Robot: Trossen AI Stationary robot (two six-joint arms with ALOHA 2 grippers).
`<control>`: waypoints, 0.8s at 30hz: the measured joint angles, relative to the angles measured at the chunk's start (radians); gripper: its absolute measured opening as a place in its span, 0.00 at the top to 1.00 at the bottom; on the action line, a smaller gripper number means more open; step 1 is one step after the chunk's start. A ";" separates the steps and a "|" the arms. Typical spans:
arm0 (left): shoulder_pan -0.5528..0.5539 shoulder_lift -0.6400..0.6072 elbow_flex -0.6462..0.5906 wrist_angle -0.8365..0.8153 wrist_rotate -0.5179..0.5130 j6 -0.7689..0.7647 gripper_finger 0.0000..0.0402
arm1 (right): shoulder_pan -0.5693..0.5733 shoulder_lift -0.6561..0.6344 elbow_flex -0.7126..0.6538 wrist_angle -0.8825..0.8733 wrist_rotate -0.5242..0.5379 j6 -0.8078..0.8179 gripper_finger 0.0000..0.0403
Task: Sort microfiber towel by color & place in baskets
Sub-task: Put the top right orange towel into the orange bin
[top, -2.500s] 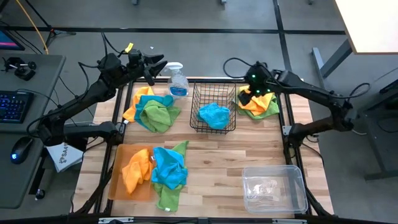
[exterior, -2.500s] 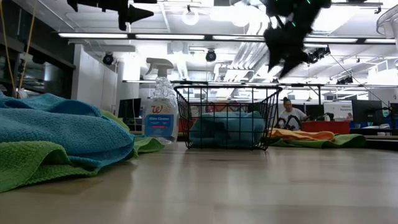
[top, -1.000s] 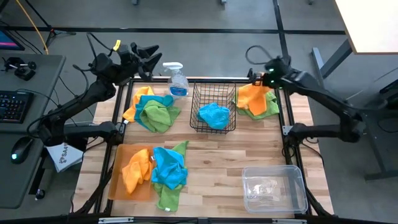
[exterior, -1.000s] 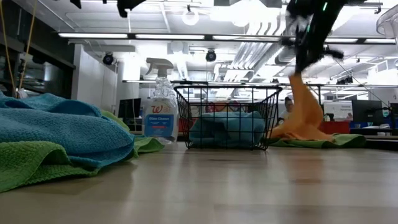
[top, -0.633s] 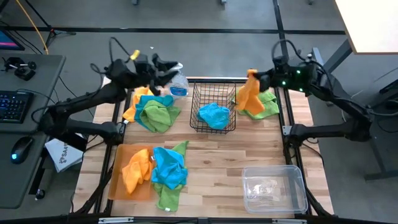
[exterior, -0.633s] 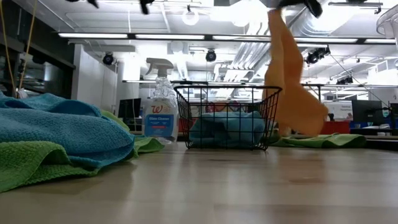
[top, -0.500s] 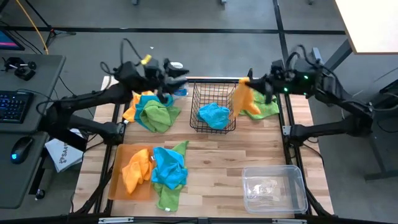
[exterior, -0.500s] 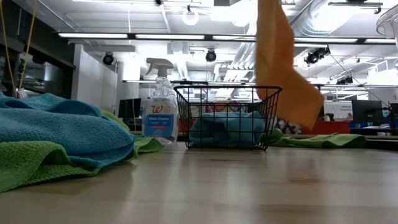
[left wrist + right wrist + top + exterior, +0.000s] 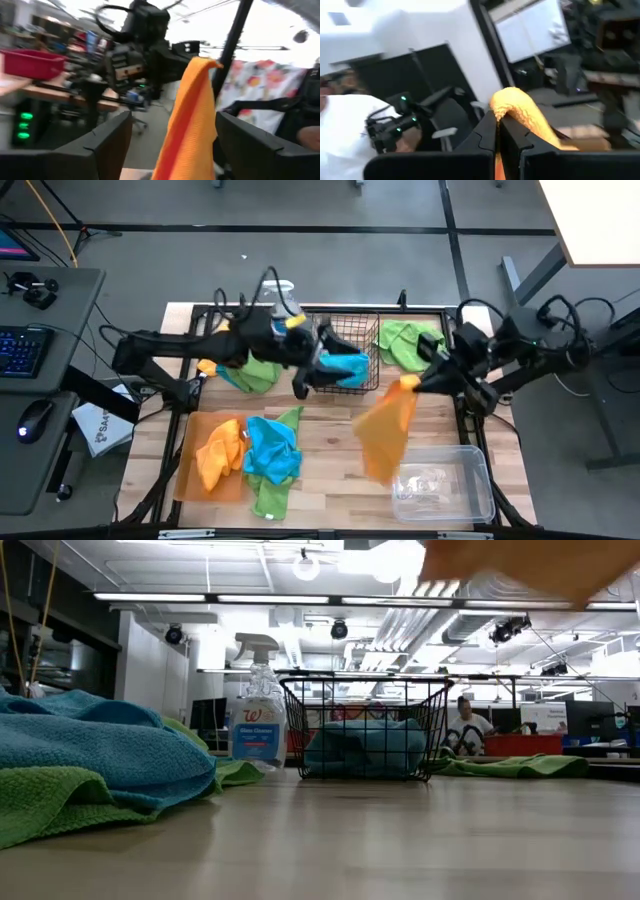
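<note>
My right gripper (image 9: 412, 383) is shut on an orange towel (image 9: 385, 430), which hangs in the air between the black wire basket (image 9: 345, 380) and the clear tub (image 9: 442, 485). The basket holds a blue towel (image 9: 345, 365). My left gripper (image 9: 322, 365) stands open over the basket's near left side, apart from the orange towel (image 9: 192, 115) it faces. A green towel (image 9: 410, 340) lies at the far right. Orange, blue and green towels (image 9: 262, 452) lie on and beside the orange-brown tray (image 9: 190, 480). My right gripper pinches a bunched top fold (image 9: 512, 102) of the orange towel between its two fingers. The fingers lie about level, pointing toward the table's left. The towel hangs slack below them, clear of the table.
A spray bottle (image 9: 283, 295) stands at the far edge beside the basket. A heap of orange, green and blue towels (image 9: 245, 368) lies at the far left. Bare wood (image 9: 330, 470) shows between the tray and the tub. A person (image 9: 465, 725) sits in the room behind.
My right gripper has lifted the orange towel off the green one at the far right and swung it up and toward the near edge; it now hangs clear beside the tub. My left gripper has swept from the far left corner toward the right, over the basket.
</note>
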 joint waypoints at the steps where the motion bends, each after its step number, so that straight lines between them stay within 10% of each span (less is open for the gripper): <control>1: -0.016 0.018 0.019 -0.002 0.000 -0.009 0.30 | 0.018 0.012 0.000 0.032 0.000 -0.003 1.00; 24: -0.068 0.190 0.174 0.033 0.398 -0.322 0.24 | 0.000 0.199 -0.001 0.447 -0.029 -0.069 1.00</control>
